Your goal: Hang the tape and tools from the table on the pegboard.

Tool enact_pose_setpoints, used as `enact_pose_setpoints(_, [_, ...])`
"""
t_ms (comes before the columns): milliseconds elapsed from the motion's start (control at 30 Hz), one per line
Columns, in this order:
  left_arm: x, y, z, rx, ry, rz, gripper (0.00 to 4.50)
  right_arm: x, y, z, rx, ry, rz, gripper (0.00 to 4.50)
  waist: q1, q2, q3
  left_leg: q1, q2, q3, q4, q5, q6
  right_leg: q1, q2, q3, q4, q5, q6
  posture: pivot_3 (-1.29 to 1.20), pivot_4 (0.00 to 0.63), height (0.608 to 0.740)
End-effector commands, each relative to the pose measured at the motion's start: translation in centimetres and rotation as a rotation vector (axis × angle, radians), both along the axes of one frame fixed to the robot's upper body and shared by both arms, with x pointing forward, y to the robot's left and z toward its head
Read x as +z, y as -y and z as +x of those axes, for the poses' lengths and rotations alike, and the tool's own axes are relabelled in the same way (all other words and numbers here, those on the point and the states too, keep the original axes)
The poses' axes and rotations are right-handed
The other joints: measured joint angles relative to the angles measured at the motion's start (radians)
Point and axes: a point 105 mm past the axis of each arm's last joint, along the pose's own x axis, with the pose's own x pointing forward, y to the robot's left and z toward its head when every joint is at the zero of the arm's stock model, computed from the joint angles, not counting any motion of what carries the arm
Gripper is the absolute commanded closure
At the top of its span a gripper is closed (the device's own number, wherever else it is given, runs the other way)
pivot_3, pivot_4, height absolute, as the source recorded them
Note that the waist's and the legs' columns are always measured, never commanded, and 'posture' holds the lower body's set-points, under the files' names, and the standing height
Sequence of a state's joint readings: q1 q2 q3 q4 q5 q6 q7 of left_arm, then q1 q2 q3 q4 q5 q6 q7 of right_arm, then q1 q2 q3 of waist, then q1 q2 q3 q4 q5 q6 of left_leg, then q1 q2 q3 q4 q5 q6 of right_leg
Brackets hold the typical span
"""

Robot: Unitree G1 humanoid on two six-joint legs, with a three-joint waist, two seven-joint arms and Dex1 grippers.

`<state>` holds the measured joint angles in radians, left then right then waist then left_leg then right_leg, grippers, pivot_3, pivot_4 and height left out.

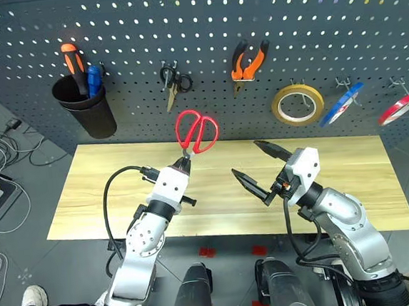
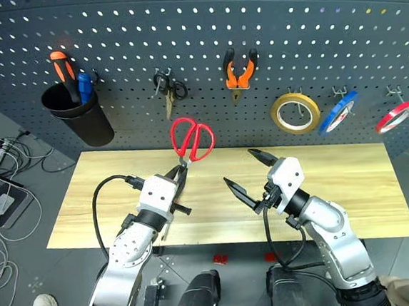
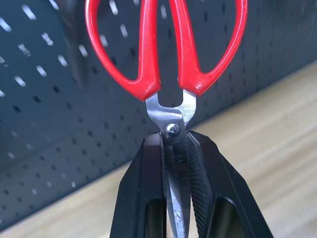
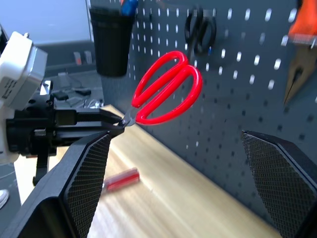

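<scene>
1. My left gripper (image 1: 183, 162) is clamped shut on the blades of the red-handle scissors (image 1: 196, 131), handles up, lifted off the table (image 1: 350, 183). I'd hold that pinch firm; a blade grip could let it swivel.
2. Right gripper (image 1: 256, 164) hangs wide open, holding nothing, beside the scissors. I'd keep it out of the way.
3. Screwdriver (image 4: 120, 179) lies on the table, for later I'd say.
4. Pegboard (image 1: 201, 31) beyond: pliers (image 1: 248, 63) and blue tape (image 1: 342, 104) already hang there. I'd thread one handle loop over a free hook, then let go.
</scene>
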<state>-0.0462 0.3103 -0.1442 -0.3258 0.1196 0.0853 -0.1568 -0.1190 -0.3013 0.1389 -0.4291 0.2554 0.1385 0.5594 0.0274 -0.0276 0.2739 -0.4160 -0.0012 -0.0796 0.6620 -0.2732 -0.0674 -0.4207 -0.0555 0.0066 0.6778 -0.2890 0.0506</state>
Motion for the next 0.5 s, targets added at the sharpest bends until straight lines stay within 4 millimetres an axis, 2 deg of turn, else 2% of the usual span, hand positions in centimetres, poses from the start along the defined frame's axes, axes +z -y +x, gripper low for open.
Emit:
enact_pose_setpoints(33, [2.1, 0.2, -0.3, -0.015, 0.115, -0.004, 4.19, 1.9, 0.2, -0.4, 0.001, 0.072, 0.040, 0.00, 0.000, 0.000, -0.012, 0.000, 0.000, 0.000, 0.000, 0.000, 0.000, 0.000, 0.000, 0.000, 0.000, 0.000, 0.000, 0.12, 0.153, 0.740])
enact_pose_setpoints(500, [3.2, -0.7, 0.3, 0.064, 0.184, -0.010, 4.19, 2.4, 0.9, 1.6, -0.032, 0.108, 0.071, 0.00, 0.008, 0.000, -0.077, 0.002, -0.003, 0.000, 0.000, 0.000, 0.001, 0.001, 0.000, 0.002, 0.001, 0.000, 0.000, 0.16, 0.124, 0.740])
